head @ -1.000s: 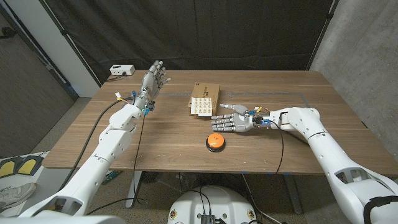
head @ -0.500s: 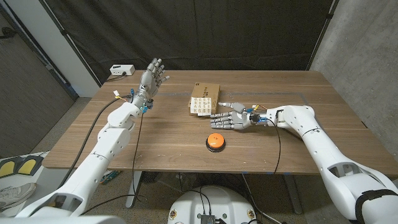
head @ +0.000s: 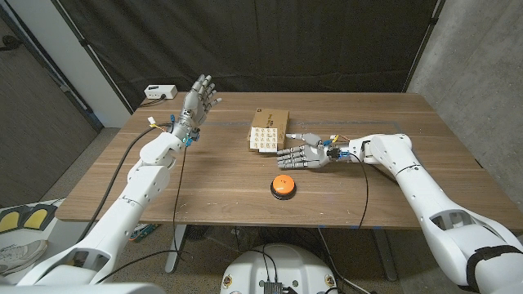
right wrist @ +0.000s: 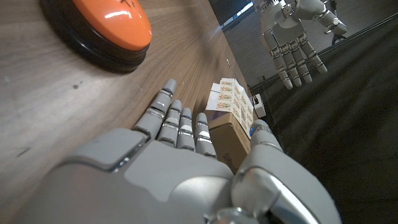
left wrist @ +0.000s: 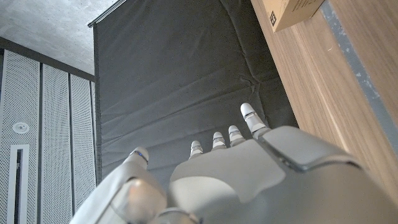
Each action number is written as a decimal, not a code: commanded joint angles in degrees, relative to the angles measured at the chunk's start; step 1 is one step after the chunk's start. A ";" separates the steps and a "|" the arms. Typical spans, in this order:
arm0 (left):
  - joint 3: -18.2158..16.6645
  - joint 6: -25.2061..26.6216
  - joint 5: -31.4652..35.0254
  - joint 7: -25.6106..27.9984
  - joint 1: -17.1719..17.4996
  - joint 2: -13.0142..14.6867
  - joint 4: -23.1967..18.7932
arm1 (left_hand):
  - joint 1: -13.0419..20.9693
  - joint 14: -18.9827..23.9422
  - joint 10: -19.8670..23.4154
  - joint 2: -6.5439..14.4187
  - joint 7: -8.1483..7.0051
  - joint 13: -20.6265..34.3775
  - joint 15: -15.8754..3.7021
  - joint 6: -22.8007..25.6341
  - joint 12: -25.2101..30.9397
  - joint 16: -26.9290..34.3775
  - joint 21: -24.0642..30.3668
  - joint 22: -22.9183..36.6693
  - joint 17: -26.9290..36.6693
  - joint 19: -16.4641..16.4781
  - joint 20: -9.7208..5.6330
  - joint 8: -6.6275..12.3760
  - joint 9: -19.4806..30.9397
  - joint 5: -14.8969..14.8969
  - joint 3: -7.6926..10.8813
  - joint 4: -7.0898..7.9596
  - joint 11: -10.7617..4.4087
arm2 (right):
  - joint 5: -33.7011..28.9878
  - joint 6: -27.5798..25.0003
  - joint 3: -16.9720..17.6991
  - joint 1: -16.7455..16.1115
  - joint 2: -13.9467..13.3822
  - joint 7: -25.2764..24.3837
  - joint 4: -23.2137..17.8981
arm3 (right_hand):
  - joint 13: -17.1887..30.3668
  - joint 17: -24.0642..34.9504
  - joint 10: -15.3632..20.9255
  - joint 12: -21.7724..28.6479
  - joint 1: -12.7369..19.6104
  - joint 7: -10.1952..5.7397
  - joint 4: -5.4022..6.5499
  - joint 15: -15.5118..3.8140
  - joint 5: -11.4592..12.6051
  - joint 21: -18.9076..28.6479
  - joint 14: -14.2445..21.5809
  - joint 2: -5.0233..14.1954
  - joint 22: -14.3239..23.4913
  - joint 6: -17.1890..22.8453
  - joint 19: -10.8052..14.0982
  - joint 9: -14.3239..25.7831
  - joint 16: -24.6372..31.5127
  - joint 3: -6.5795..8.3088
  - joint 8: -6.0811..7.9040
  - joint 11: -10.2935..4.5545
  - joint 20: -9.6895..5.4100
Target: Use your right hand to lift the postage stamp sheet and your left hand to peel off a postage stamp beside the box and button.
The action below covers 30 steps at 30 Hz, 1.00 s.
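Observation:
A white stamp sheet [head: 265, 140] leans on the front of a brown cardboard box [head: 270, 122] at the table's middle; it also shows as the stamp sheet [right wrist: 231, 100] against the box [right wrist: 229, 142] in the right wrist view. An orange button [head: 283, 184] sits nearer the front edge, seen too as the button [right wrist: 107, 26]. My right hand [head: 305, 156] hovers open, fingers spread, just right of the sheet and behind the button. My left hand [head: 199, 101] is raised open at the far left of the table, fingers up; it appears as the left hand [right wrist: 295, 37] and the left hand [left wrist: 236, 180].
A white power box [head: 160, 92] lies at the table's back left corner. Black curtains hang behind the wooden table [head: 204, 192]. Wide bare wood lies at the front left and the right end.
My right hand has crept left toward the stamp sheet. My left hand has risen slightly toward the back of the table.

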 commanded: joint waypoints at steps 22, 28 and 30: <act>-0.02 -2.02 -0.37 -1.09 -0.88 -0.80 1.38 | 0.82 -0.87 -2.83 -0.13 -0.04 0.29 0.30 -7.41 0.04 0.30 -0.25 0.20 0.10 -6.61 0.45 0.04 0.29 0.29 -0.56 -0.01 0.12 | 0.47 0.73 1.46 -2.65 1.77 -0.60 -2.82 | 0.01 0.16 -3.35 -1.21 0.95 1.45 -0.74 1.33 0.54 -3.82 -6.43 -0.59 -0.72 1.80 -8.35 0.29 -1.10 0.50 0.27 0.98 -0.59; -0.07 -2.32 -0.62 -1.20 -0.97 -1.16 1.55 | 0.85 -0.79 -2.73 -0.15 -0.03 0.29 0.16 -7.35 0.07 0.30 -0.23 0.20 0.10 -6.42 0.48 0.05 0.28 0.30 -0.61 -0.04 0.16 | 0.36 0.05 0.75 -1.38 1.33 -0.85 -3.07 | -0.01 0.10 -6.22 -1.59 1.07 2.45 -0.79 2.02 0.65 -4.22 -7.69 -0.51 -0.79 -1.63 -9.02 0.26 -0.74 0.46 -0.79 1.84 -0.82; -0.22 -2.73 -0.72 -1.20 -1.01 -1.33 1.44 | 0.86 -0.75 -2.72 -0.15 -0.04 0.29 0.15 -7.30 0.06 0.31 -0.23 0.20 0.10 -6.36 0.51 0.06 0.28 0.30 -0.63 -0.05 0.11 | -0.25 -0.76 -0.88 0.36 0.57 0.26 -2.33 | -0.02 0.08 -6.68 -1.65 1.11 2.72 -0.81 2.08 0.67 -4.18 -7.78 -0.49 -0.80 -1.96 -8.88 0.27 -0.71 0.47 -0.80 2.00 -0.81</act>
